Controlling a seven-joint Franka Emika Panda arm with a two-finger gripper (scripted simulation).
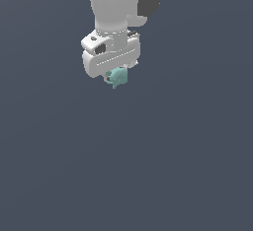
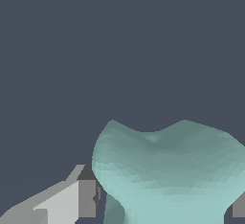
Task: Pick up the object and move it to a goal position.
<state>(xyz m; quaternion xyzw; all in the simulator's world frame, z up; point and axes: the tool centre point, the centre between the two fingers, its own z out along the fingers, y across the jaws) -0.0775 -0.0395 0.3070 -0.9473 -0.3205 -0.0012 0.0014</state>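
The object (image 1: 118, 77) is a small teal, lumpy item, narrower than the white hand above it. It hangs just under my white gripper (image 1: 115, 77) in the upper middle of the exterior view, against a plain dark grey background. In the wrist view the object (image 2: 167, 170) fills the space between the two fingers; one grey finger (image 2: 86, 196) presses its side and the edge of the other (image 2: 238, 206) shows at the frame border. My gripper (image 2: 162, 199) is shut on the object and holds it in the air.
The white arm (image 1: 116, 3) reaches down from the top of the exterior view. Only a uniform dark grey surface shows around and below the gripper.
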